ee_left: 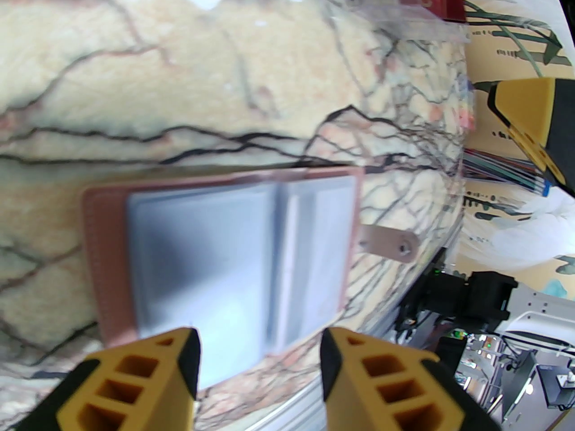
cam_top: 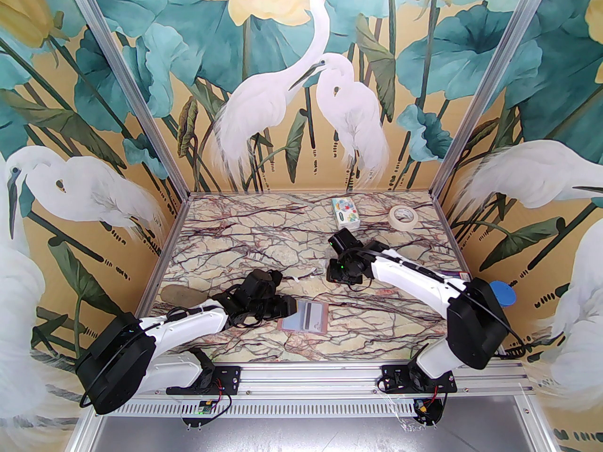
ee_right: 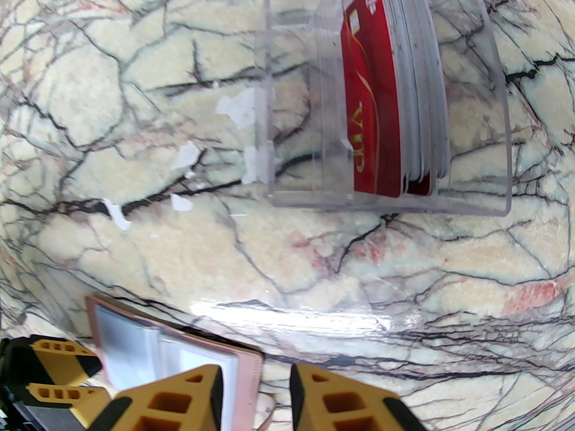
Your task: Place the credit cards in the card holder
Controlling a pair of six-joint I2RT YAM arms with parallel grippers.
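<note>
The pink card holder (ee_left: 108,258) lies open flat on the marble table near the front edge, its clear sleeves up. In the top view a grey card with a dark stripe (cam_top: 308,316) shows on its open pages (cam_top: 301,326). My left gripper (ee_left: 260,344) hovers low at its left edge, open, nothing between the fingers. More credit cards (ee_right: 375,106), a red one in front of several pale ones, stand upright in a clear plastic stand (ee_right: 292,106). My right gripper (ee_right: 256,380) is open and empty, between the stand and the card holder (ee_right: 96,326).
A colourful tissue pack (cam_top: 345,212) and a roll of tape (cam_top: 404,216) sit at the back of the table. A flat brown oval (cam_top: 181,294) lies at the left edge, a blue disc (cam_top: 501,294) at the right. White paper scraps (ee_right: 238,106) dot the marble.
</note>
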